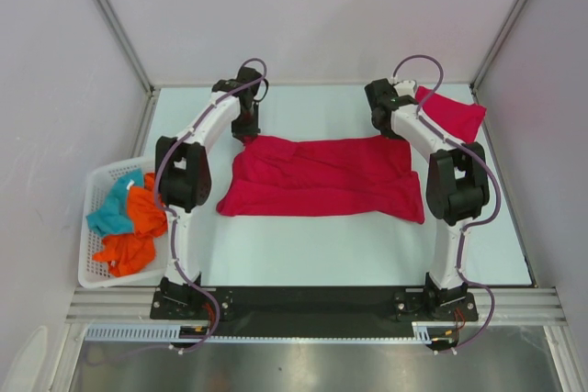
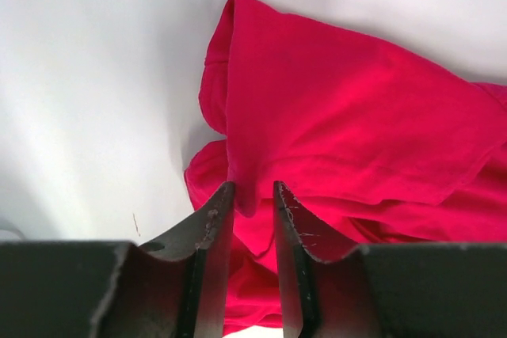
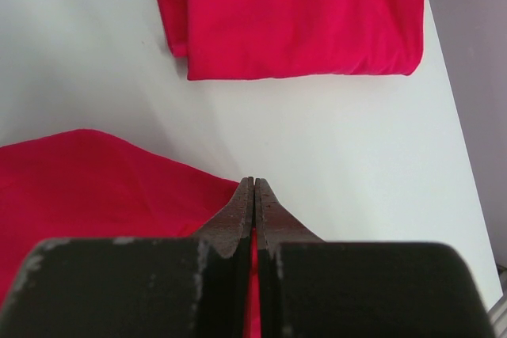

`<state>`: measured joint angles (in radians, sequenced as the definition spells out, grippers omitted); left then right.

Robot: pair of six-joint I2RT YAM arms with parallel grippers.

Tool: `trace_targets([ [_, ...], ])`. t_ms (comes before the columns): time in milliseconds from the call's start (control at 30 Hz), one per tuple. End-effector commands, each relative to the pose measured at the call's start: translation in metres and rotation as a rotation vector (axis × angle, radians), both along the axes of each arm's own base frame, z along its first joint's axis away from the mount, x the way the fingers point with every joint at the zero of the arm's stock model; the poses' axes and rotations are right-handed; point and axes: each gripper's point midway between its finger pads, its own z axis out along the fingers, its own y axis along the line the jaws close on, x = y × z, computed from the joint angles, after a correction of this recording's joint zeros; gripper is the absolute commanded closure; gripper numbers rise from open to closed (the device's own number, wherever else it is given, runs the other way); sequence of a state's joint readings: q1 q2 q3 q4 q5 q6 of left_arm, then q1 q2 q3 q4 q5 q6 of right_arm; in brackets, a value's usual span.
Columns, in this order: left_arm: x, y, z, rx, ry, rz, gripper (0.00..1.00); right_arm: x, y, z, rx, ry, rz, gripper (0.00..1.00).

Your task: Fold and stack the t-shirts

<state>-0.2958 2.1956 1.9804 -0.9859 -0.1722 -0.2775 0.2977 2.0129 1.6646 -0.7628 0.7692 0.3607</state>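
The left claw (image 2: 252, 187) is partly open around one far corner and the right claw (image 3: 253, 183) is clenching the other far corner of the spread t-shirt (image 1: 322, 178) on the counter (image 1: 349, 259), a folded t-shirt (image 1: 455, 115) lying nearby.

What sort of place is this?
Probably a lab robot cell: panel walls on metal posts enclose the table, two arms are bolted at its edge, and a basket of clothes sits beside the spread t-shirt.

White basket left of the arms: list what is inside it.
Crumpled orange cloth and teal cloth lie in the white basket. Whatever lies beneath them is covered, and the left arm hides part of its right side.
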Motion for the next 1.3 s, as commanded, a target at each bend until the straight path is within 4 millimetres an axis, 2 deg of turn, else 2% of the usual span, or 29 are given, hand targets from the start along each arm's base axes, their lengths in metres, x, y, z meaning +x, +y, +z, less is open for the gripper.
trace_targets([
  [0, 0.01, 0.001, 0.014, -0.006, -0.043, -0.004, 0.68, 0.011, 0.0, 0.016, 0.005, -0.057, -0.005, 1.0],
  [100, 0.009, 0.001, 0.015, -0.006, -0.041, -0.005, 0.7, 0.009, -0.002, 0.017, 0.004, -0.058, -0.008, 1.0],
  [200, 0.007, 0.002, 0.015, -0.005, -0.038, -0.006, 0.79, 0.007, -0.003, 0.018, -0.001, -0.055, -0.006, 1.0],
  [267, 0.007, 0.002, 0.017, -0.003, -0.045, -0.003, 0.9, 0.007, -0.003, 0.02, -0.002, -0.061, -0.009, 1.0],
  [300, 0.009, 0.002, 0.019, -0.004, -0.054, 0.0, 0.99, 0.006, -0.003, 0.019, -0.003, -0.057, -0.009, 1.0],
  [333, 0.008, 0.003, 0.02, -0.004, -0.056, 0.002, 1.0, 0.007, -0.003, 0.021, -0.003, -0.061, -0.01, 1.0],
  [667, 0.011, 0.009, 0.047, 0.012, -0.125, 0.016, 1.0, 0.008, -0.005, 0.036, -0.023, -0.092, -0.006, 1.0],
  [800, 0.016, 0.01, 0.053, 0.012, -0.141, 0.015, 1.0, 0.015, -0.009, 0.041, -0.021, -0.108, -0.011, 1.0],
  [1000, 0.026, 0.013, 0.07, 0.022, -0.171, 0.017, 1.0, 0.036, -0.015, 0.064, -0.01, -0.161, -0.032, 1.0],
  [1100, 0.029, 0.013, 0.081, 0.019, -0.191, 0.018, 1.0, 0.045, -0.013, 0.08, -0.004, -0.197, -0.028, 1.0],
  [1200, 0.027, 0.014, 0.091, 0.016, -0.206, 0.019, 1.0, 0.046, -0.009, 0.089, 0.001, -0.211, -0.025, 1.0],
  [1267, 0.022, 0.015, 0.095, 0.012, -0.207, 0.022, 1.0, 0.04, -0.009, 0.085, -0.005, -0.193, -0.027, 1.0],
])
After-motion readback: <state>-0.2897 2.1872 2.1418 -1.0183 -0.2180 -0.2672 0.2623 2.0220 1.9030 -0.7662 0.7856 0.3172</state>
